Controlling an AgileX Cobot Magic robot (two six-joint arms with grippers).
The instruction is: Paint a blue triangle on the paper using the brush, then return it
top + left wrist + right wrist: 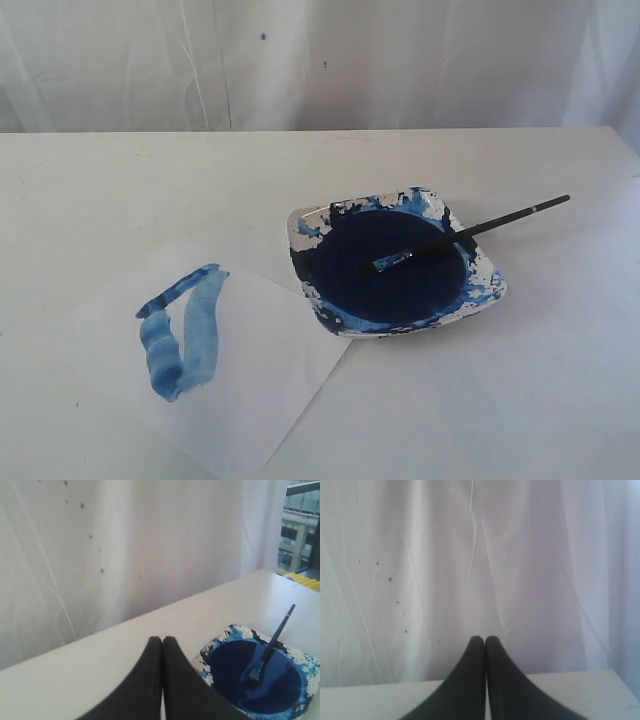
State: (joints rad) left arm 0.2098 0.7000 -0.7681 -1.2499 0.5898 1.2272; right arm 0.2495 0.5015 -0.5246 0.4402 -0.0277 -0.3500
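Left gripper (162, 642): jaws pressed together, nothing between them, off to one side of the paint dish (301, 232). Right gripper (485, 641): jaws likewise closed and empty, facing the curtain (520, 555).

The brush (470, 233) lies across the dish, with its bristles over the dark pool and its handle overhanging the far right rim. The paper (270, 370) lies on the surface (520, 400), with one corner at the dish's edge; touching or tucked under, cannot tell. The blue triangle (200, 335) reads as closed.

Judgement: the return step looks finished. The next move calls only for the arms to stay clear of wet paint.
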